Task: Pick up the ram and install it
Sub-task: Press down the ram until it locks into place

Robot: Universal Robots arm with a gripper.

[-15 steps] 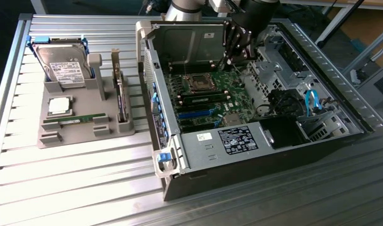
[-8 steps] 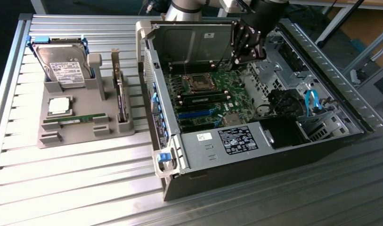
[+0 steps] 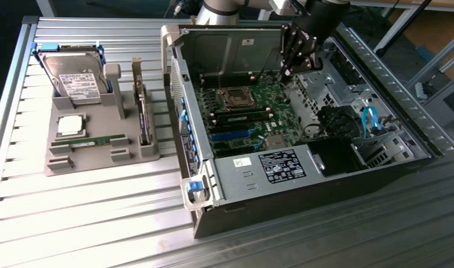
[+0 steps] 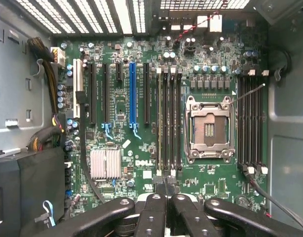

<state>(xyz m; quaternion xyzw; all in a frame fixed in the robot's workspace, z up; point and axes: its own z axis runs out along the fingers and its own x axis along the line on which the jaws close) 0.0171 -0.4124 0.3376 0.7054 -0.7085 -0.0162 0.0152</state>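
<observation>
One ram (image 3: 89, 140) lies flat in a groove of the grey holder (image 3: 100, 162) on the table (image 3: 77, 212), to the exterior view's left of the open computer case (image 3: 405, 162) and well apart from the tool (image 3: 290, 71). The pick therefore looks not yet done. To do it well, the jaws would have to spread before they reach the stick and take it by its long edges near mid-length. The lift should go straight up out of the groove, so the stick neither twists nor drags on the holder's walls, and the grip should spare the chips and contacts.

The tool is closed, its fingertips together, and I see nothing held between them. The arm reaches in from the far side of the table, its wrist pointed down into the case. In the wrist view the tool (image 4: 165, 190) hangs over the motherboard (image 4: 141, 163), close to the end of the long memory slots (image 4: 169, 123) beside the processor socket (image 4: 209, 129)
</observation>
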